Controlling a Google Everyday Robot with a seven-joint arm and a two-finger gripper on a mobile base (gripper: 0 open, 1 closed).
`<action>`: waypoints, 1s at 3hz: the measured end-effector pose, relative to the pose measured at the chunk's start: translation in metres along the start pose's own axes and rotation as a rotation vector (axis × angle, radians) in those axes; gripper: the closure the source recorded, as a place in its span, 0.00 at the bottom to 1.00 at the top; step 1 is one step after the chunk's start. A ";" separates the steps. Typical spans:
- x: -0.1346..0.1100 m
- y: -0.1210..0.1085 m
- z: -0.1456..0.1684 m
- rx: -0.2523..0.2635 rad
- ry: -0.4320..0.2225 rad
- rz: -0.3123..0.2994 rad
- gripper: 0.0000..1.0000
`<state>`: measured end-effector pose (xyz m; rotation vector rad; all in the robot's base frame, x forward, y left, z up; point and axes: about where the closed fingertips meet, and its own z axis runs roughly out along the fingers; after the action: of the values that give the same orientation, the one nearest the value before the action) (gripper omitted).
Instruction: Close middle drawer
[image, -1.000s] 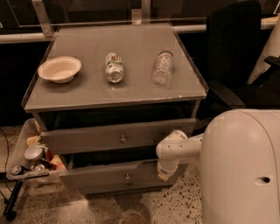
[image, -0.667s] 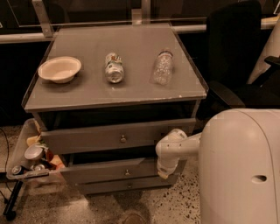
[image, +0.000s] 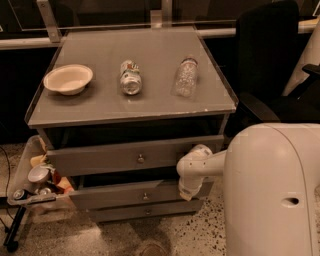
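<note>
The gripper (image: 188, 192) hangs at the right end of the middle drawer (image: 110, 196), against or just beside its front panel. Whether it is open or closed I cannot tell. The drawer sits a little way out, below the taller top drawer (image: 100, 159), so this looks like the closing push. The next move calls for opening the gripper further in place. The arm (image: 205, 167) hides the contact point, and the robot's body (image: 270, 190) covers the cabinet's right side.

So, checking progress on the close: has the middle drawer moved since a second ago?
Yes. The middle drawer has slid inward, uncovering the lowest drawer front below it. The gripper sits at its right end.
</note>
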<state>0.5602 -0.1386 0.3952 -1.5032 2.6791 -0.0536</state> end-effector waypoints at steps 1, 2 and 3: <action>0.000 0.000 0.000 0.000 0.000 0.000 0.58; 0.000 0.000 0.000 0.000 0.000 0.000 0.35; 0.000 0.000 0.000 0.000 0.000 0.000 0.12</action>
<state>0.5601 -0.1386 0.3952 -1.5033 2.6792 -0.0536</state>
